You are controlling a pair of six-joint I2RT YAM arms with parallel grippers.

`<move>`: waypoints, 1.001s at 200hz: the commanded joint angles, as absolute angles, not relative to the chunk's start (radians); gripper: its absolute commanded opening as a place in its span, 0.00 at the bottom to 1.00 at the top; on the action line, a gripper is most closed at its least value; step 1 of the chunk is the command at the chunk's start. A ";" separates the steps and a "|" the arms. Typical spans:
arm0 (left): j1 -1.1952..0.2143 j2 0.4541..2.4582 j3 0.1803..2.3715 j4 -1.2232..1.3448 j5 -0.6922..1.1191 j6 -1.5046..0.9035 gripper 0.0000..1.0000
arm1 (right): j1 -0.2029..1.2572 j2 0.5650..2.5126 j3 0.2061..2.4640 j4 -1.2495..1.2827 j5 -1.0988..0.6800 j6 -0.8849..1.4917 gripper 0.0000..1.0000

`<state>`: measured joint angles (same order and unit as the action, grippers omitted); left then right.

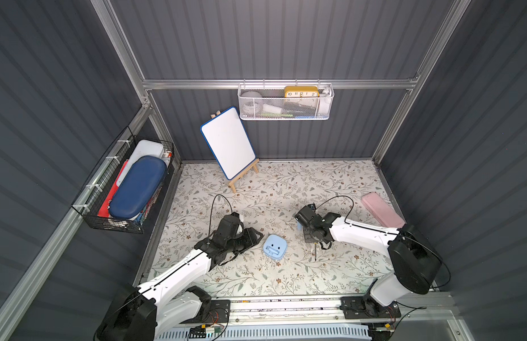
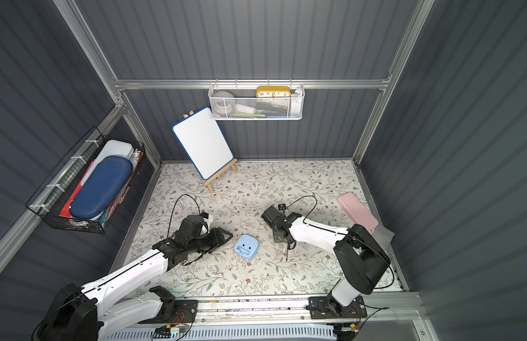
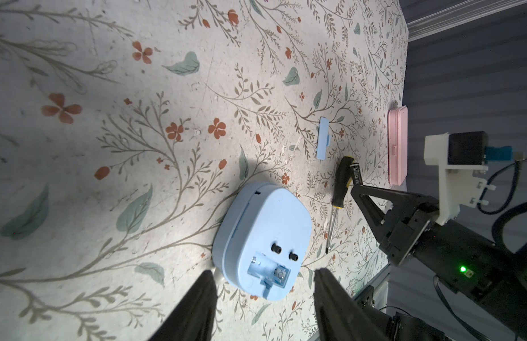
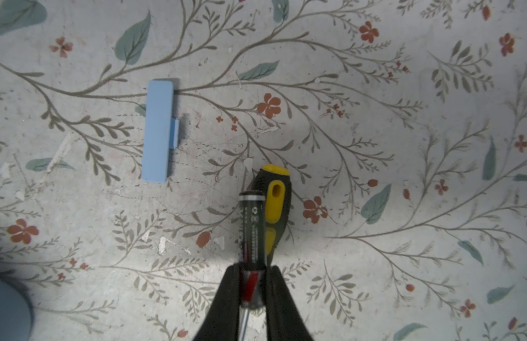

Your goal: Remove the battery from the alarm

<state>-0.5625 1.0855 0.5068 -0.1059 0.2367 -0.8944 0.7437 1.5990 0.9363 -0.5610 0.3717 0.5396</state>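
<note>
In a top view I see the alarm (image 1: 275, 247) lying face down near the middle of the surface, with my left claw (image 1: 258, 236) just beside it. From the left wrist, that claw stands wide before the alarm's open battery bay (image 3: 269, 270). From the right wrist, my right claw (image 4: 253, 274) pinches the battery (image 4: 252, 230) close by the screwdriver (image 4: 275, 206) handle. The blue cover (image 4: 157, 130) lies apart.
</note>
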 commanded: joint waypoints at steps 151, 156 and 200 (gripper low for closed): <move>-0.537 1.060 0.514 -0.143 0.235 -0.848 0.57 | 0.777 1.788 0.985 -0.582 0.328 0.653 0.25; -0.537 1.057 0.514 -0.143 0.236 -0.848 0.57 | 0.779 1.786 0.985 -0.583 0.328 0.652 0.25; -0.535 1.071 0.522 -0.147 0.240 -0.847 0.57 | 0.784 1.766 0.989 -0.595 0.333 0.652 0.31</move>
